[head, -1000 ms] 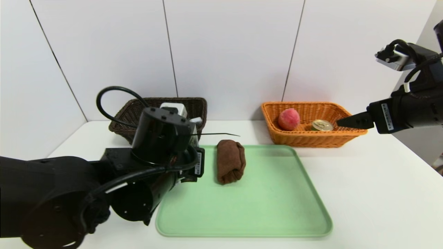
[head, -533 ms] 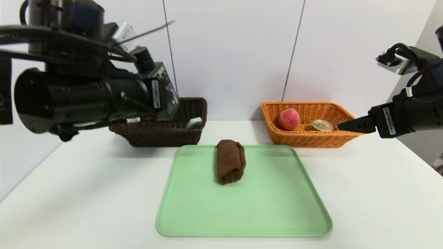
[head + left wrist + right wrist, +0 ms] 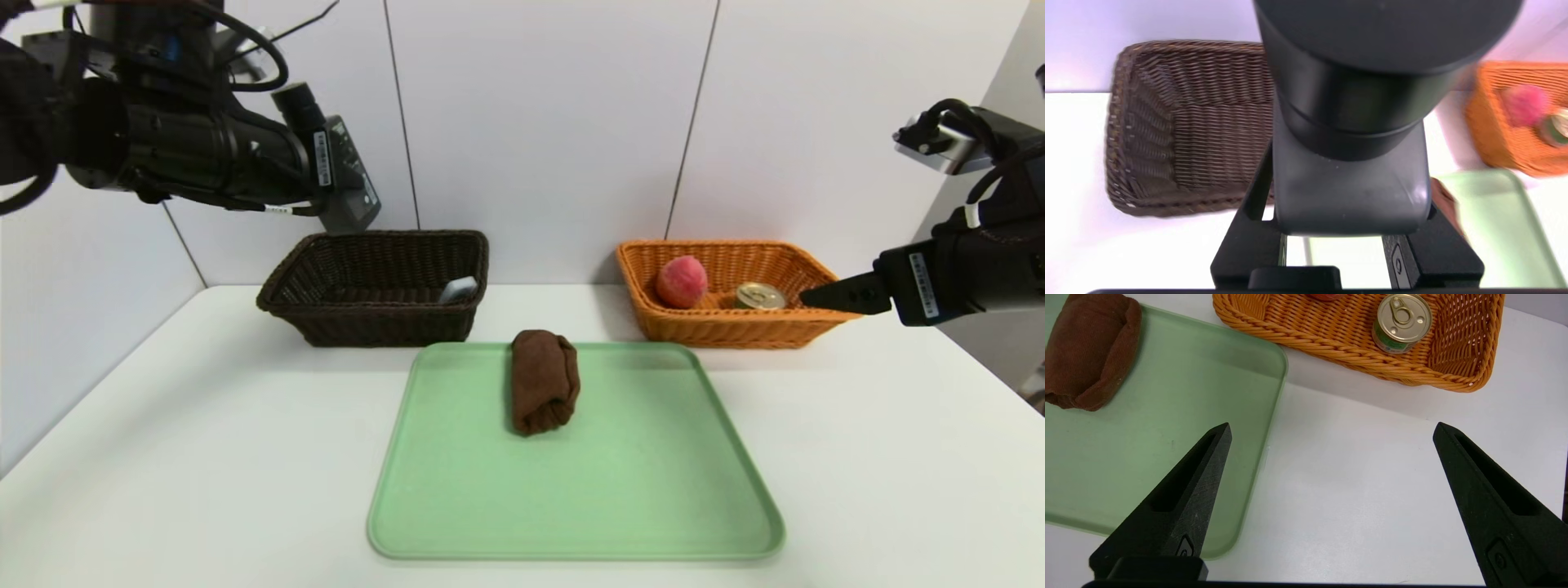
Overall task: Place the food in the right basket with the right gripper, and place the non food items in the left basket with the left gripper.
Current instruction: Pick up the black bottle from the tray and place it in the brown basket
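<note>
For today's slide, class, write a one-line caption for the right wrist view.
Open right gripper hovers above table between green tray holding brown towel and orange basket containing tin can.

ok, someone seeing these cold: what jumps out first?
The rolled brown towel lying alone near the back edge of the green tray, mid-table. Next, the orange basket at back right with a peach and a tin can. The left gripper holds a dark object above the dark basket.
</note>
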Robot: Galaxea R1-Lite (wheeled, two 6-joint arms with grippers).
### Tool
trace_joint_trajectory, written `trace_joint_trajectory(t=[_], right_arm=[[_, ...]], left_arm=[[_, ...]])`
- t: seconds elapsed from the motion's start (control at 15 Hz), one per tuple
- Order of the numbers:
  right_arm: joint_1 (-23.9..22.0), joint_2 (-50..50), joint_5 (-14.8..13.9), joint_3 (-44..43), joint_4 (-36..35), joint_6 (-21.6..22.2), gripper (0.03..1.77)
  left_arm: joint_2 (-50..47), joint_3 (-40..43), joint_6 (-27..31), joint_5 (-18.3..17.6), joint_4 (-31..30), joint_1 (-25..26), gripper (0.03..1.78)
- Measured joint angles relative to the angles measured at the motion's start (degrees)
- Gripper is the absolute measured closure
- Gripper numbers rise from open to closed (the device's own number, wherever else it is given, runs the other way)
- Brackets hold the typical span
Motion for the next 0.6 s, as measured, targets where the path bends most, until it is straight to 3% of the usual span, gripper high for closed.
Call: trace_joint_trajectory(t=[0.33, 0.6], right_arm=[[0.4, 0.2, 0.0, 0.0, -0.1, 0.3, 0.1], [1.1, 0.9, -0.1, 0.9, -4.9, 0.6, 0.1]], left_arm=[[10.9, -4.8, 2.3, -0.7, -0.6, 4.9, 1.17], [18.1, -10.1, 4.1, -1.4, -0.5, 7.7, 1.17]])
